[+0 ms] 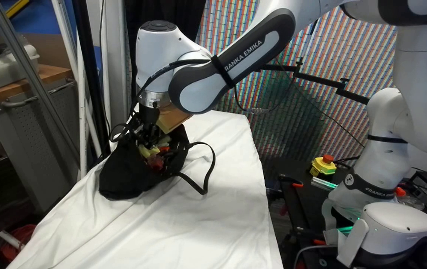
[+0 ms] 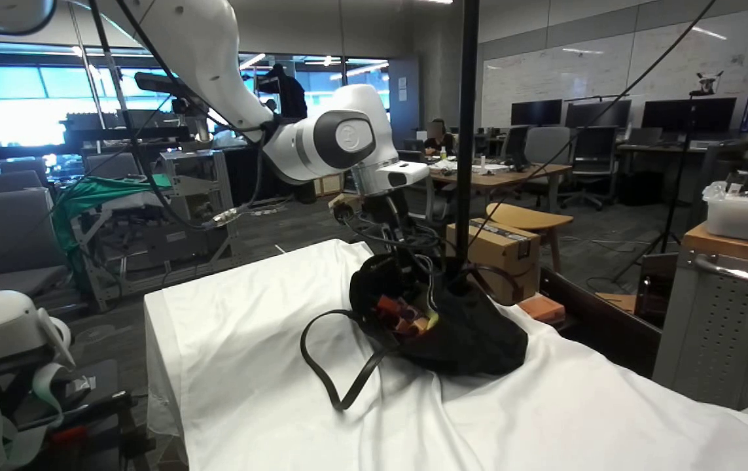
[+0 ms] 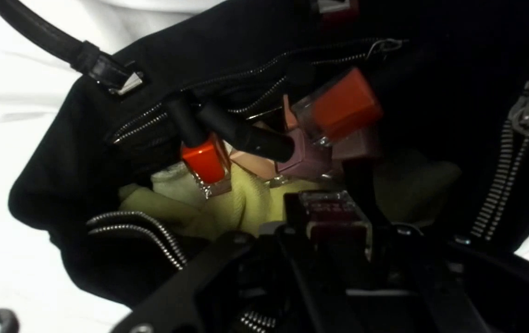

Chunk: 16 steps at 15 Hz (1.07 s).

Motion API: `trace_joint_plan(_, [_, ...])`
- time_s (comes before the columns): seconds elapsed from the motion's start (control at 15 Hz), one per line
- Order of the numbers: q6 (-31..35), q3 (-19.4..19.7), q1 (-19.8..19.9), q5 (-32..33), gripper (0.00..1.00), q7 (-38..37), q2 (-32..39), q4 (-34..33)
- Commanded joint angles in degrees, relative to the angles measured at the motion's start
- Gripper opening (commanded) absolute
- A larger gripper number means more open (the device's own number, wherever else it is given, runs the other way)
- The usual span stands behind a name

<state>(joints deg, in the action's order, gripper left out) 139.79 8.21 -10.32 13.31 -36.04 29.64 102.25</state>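
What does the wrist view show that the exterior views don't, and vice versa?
Only the wrist view clearly shows the dark red bottle at the gripper and the black bottle caps. Only the exterior views show the white headset and the white robot arm. Both kinds share the black bag, its strap and the white cloth underneath.

In an exterior view, a yellow emergency-stop box [image 1: 322,168] with a red button [image 1: 328,158] is located near the far edge of the black bench [image 1: 310,216]; a white headset [image 1: 400,228] is positioned toward its near edge. A white tub [image 1: 0,76] is seated close to the edge of a wooden worktop [image 1: 54,74]. In an exterior view, a cardboard box [image 2: 504,255] stands in front of a yellow seat [image 2: 524,217]; monitors [image 2: 536,112] stand before the whiteboard [image 2: 544,75]
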Motion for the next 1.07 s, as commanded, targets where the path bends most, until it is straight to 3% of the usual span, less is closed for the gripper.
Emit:
trace_joint_plan(0.0, [-2.19,1.50,-0.12,0.87,0.33,-0.57,3.71,-5.79])
trace_joint_plan(0.07, [-2.18,1.83,-0.15,0.83,0.65,-0.78,4.22,-6.34])
trace_joint_plan(0.2, [-2.06,2.31,-0.18,0.92,0.69,-0.76,4.56,-6.59])
trace_joint_plan(0.47, [-1.52,3.19,-0.54,1.63,0.97,-0.98,3.20,-4.50])
trace_joint_plan(0.67, [-2.01,2.36,-0.29,1.21,1.00,1.04,0.48,-0.78])
trace_joint_plan(1.0, [-3.15,-1.14,0.92,-0.55,1.00,10.35,-9.71,12.37])
